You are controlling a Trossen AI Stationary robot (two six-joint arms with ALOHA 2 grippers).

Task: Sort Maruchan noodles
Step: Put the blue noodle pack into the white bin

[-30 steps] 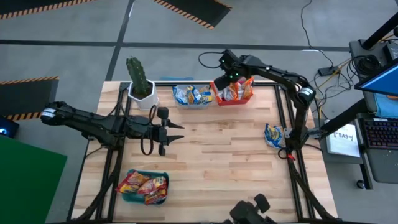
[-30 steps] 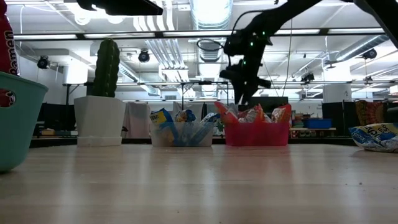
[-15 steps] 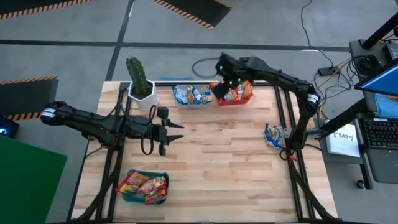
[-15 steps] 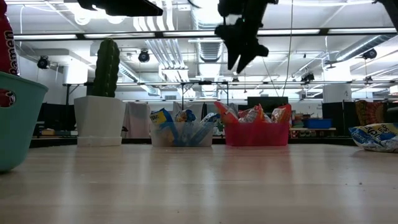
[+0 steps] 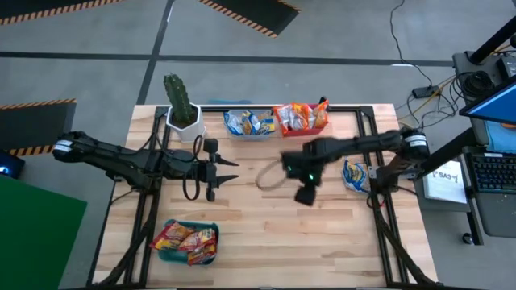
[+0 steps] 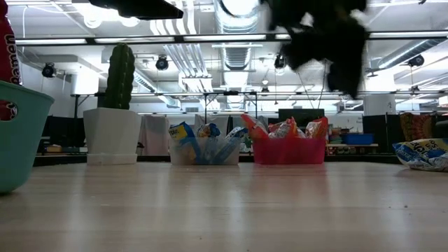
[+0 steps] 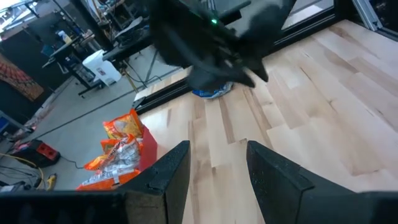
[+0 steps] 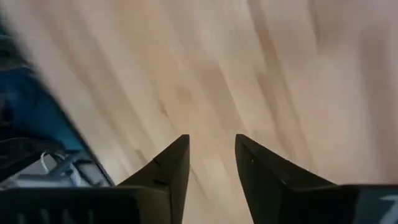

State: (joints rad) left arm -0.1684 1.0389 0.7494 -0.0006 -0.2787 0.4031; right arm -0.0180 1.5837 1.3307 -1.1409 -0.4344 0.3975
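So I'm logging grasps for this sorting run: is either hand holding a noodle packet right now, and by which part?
Nothing is held. The right hand is over bare table with an empty gap between its fingers, and the left hand is empty too.

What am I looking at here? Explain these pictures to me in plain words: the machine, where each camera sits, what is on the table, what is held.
It is a robot with two dark arms at a wooden table. One camera looks straight down, one sits level with the tabletop, and one rides on each wrist. The left gripper waits, open, on the table's left side. The right gripper hangs over the middle, open. Neither holds anything. Noodle packets fill a teal bin, a clear bin and a red bin. One loose packet lies at the right edge. A potted cactus stands at the back.
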